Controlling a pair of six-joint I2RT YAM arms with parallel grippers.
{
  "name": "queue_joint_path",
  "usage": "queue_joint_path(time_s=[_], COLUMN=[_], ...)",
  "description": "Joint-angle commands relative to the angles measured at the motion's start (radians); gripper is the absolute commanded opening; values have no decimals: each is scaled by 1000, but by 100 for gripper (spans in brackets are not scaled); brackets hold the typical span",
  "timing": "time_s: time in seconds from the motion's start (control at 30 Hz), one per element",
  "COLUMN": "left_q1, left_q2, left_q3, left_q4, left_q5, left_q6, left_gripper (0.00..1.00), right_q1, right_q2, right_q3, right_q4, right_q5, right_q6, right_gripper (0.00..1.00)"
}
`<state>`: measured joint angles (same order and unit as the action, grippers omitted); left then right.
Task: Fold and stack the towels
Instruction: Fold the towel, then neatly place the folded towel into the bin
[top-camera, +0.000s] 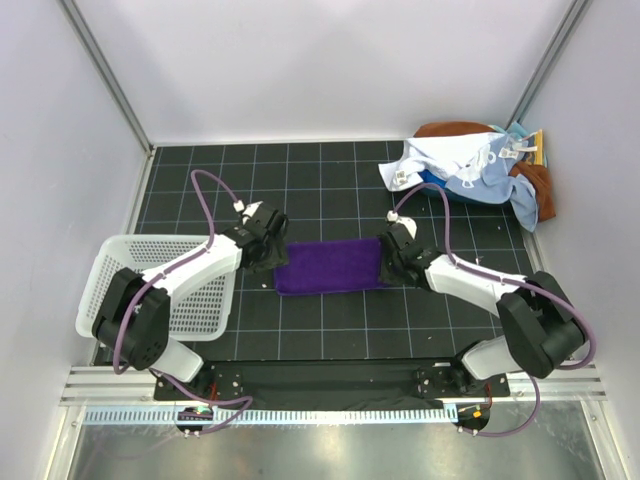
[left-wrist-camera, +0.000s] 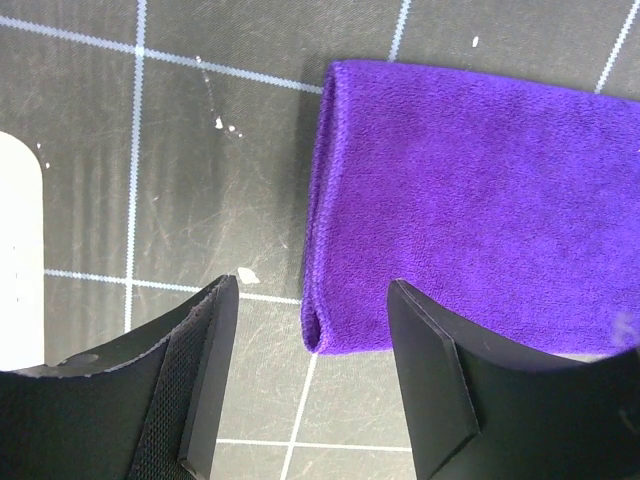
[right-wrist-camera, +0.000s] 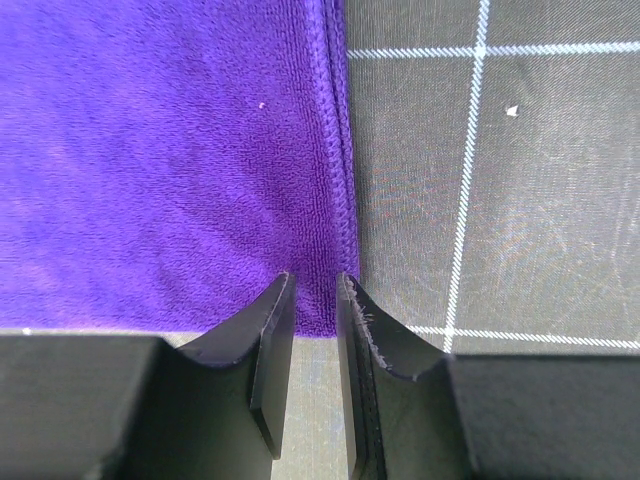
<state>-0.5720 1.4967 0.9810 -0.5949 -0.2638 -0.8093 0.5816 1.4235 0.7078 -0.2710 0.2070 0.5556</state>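
One purple towel (top-camera: 330, 266) is laid folded flat at mat centre, between both grippers. Left gripper (left-wrist-camera: 312, 290) is held open, jaws astride the towel's corner. Right gripper (right-wrist-camera: 315, 282) is pinched narrowly on the opposite hem. Other towels (top-camera: 480, 165) are heaped far right.

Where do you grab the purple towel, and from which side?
Pinch the towel at the corners of its short ends, coming down from above, one end from the left and one from the right. It lies flat on the mat, so probably only its thick folded edges give something to pinch.
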Motion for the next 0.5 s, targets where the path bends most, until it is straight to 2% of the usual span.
queue_joint_path(time_s=[0.0,0.27,0.47], left_q1=[11,11,9], left_q2=[-4,-32,-121], left_q3=[30,42,84], left_q4=[-31,-2,-14], left_q5=[-20,35,101], left_q6=[-33,-7,16], left_gripper=[65,64,64], right_q1=[4,11,118], right_q2=[-61,-110,-23], right_q3=[16,80,209], right_q4=[-10,-65,-68], right_q5=[9,6,26], right_q6=[-3,-13,30], right_gripper=[31,32,36])
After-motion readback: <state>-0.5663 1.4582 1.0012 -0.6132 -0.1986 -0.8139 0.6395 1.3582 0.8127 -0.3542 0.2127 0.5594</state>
